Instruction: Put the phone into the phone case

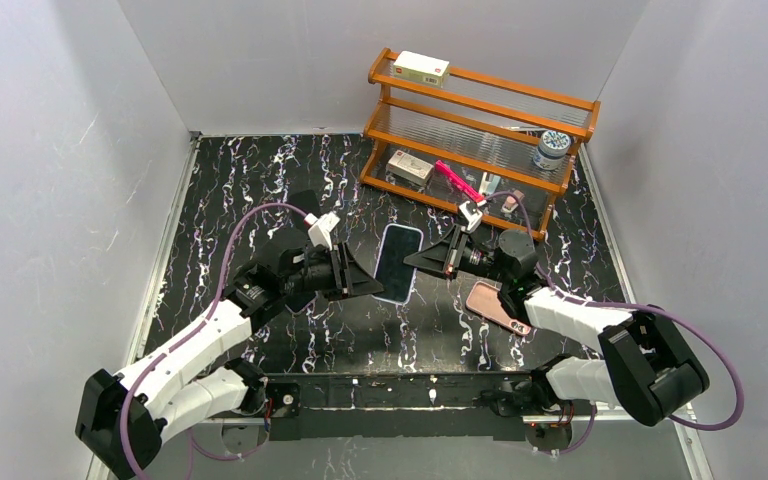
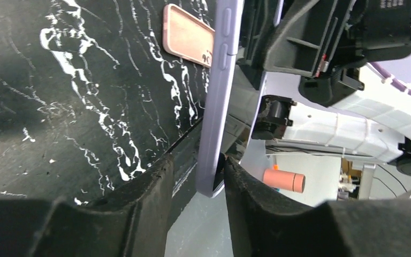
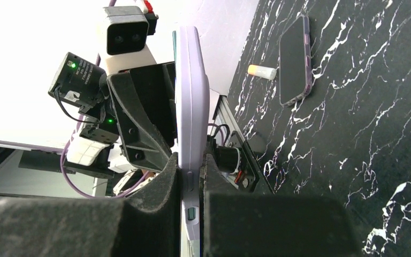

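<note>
A lavender phone case (image 1: pixel 398 263) with a dark phone screen showing inside its rim is held about level above the middle of the table, between both arms. My right gripper (image 3: pixel 191 158) is shut on one long side of the case (image 3: pixel 191 101), with both pads pressed against its faces. My left gripper (image 2: pixel 197 163) is open around the opposite long side of the case (image 2: pixel 219 96). Its right finger (image 2: pixel 246 193) touches the case, and a gap shows at the left finger (image 2: pixel 150 193). In the top view the left gripper (image 1: pixel 365 280) and the right gripper (image 1: pixel 430 255) face each other.
A pink phone-shaped case (image 1: pixel 498 305) lies flat by the right arm, also seen as the pink case (image 2: pixel 188 35). Another dark phone (image 3: pixel 294 59) lies on the marble table beside a small tube (image 3: pixel 261 71). A wooden shelf (image 1: pixel 480 130) holding boxes and a jar stands at the back right.
</note>
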